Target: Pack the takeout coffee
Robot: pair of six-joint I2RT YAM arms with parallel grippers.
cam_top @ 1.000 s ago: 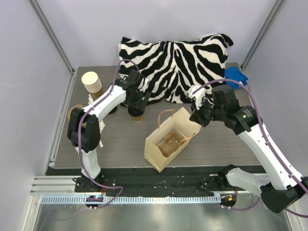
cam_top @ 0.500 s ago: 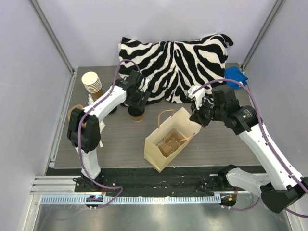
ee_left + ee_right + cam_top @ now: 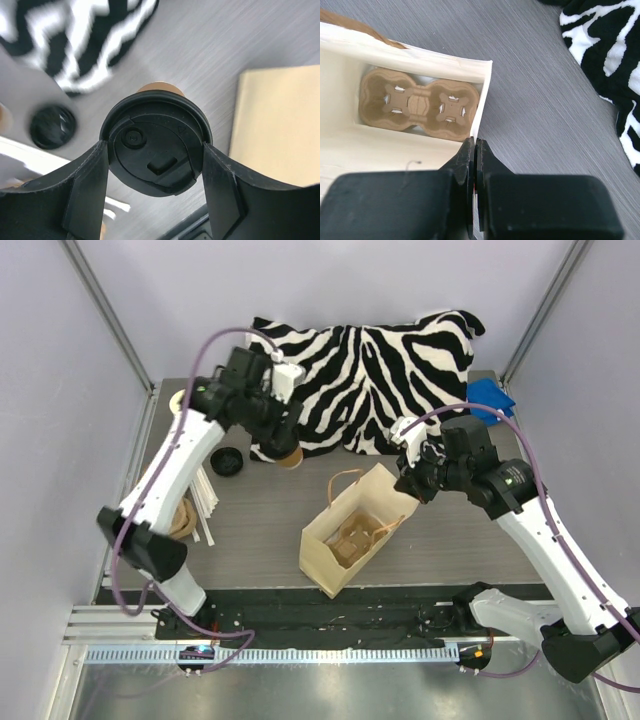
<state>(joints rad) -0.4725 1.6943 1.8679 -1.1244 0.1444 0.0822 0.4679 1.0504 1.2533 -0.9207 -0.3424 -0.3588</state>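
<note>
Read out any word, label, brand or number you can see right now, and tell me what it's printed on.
No text can be read in any view.
takeout coffee: the black lid has small raised moulded marks, too faint to read.
paper bag: plain, no print showing.
cup carrier in the bag: plain, no markings.
</note>
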